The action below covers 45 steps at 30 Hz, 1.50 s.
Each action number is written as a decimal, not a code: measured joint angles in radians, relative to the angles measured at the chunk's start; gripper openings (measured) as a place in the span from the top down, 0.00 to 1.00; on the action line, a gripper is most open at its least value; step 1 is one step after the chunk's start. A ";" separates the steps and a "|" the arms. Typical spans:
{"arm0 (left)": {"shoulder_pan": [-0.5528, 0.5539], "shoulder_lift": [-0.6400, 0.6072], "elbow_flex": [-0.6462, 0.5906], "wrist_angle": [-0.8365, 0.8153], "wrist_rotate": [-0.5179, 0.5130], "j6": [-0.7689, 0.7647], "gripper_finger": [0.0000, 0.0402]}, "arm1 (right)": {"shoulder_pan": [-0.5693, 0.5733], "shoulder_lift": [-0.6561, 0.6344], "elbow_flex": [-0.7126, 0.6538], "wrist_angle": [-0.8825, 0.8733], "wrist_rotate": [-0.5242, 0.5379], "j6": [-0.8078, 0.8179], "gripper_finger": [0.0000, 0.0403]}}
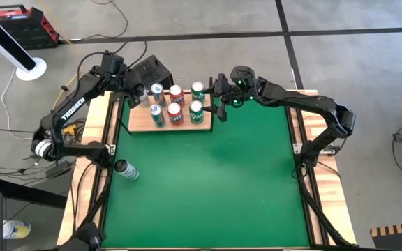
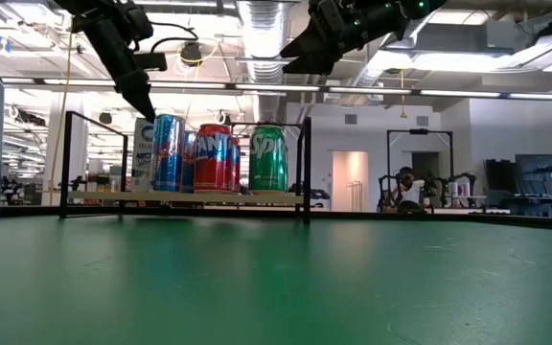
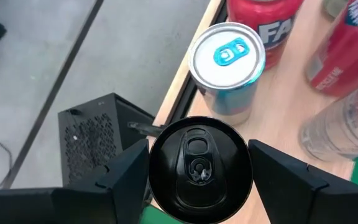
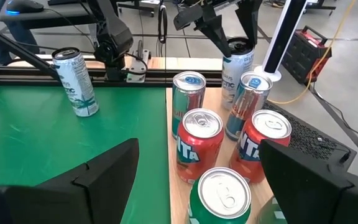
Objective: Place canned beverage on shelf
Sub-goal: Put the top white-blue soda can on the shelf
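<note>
The green desk (image 1: 208, 188) is carrying the light-wood shelf (image 1: 139, 124) at its far edge, toward the left side. The shelf is holding rows of upright cans. A black-topped can (image 3: 199, 168) is standing at the shelf's far left corner. Next to it, toward the shelf's middle, a silver can with a blue tab (image 3: 229, 57) is standing, and two red Fanta cans (image 4: 194, 149) are standing beside the blue cans. Two green Sprite cans (image 2: 267, 158) are filling the shelf's right end.

The left arm is reaching over the shelf's far left corner, and the left gripper (image 3: 199, 177) is hanging directly above the black-topped can. Its fingers (image 3: 129, 174) are part open at the can's top. The can is resting on the shelf board.

The right arm is reaching toward the shelf's right end, and the right gripper (image 1: 221, 104) is hovering above that end with its fingers (image 4: 98, 171) spread wide and holding nothing.

A pale Celsius can (image 1: 127, 169) is standing on the desk well apart from the shelf, nearer the desk's left edge.
</note>
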 joint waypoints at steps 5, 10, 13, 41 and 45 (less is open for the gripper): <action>-0.008 0.008 0.002 -0.012 -0.013 0.024 0.41 | 0.000 0.000 0.000 -0.003 0.000 0.000 0.12; -0.009 0.010 0.027 -0.049 -0.016 0.017 0.40 | 0.000 0.000 0.000 -0.009 0.000 -0.001 0.11; -0.010 0.011 0.051 -0.094 -0.011 0.020 0.39 | 0.000 0.000 0.000 -0.010 0.000 -0.003 0.12; -0.010 0.015 0.059 -0.131 0.048 0.028 0.37 | 0.000 0.000 0.000 -0.023 0.000 -0.009 0.12; -0.010 0.015 0.059 -0.132 0.045 0.031 0.37 | 0.000 0.000 0.000 -0.025 0.000 -0.009 0.12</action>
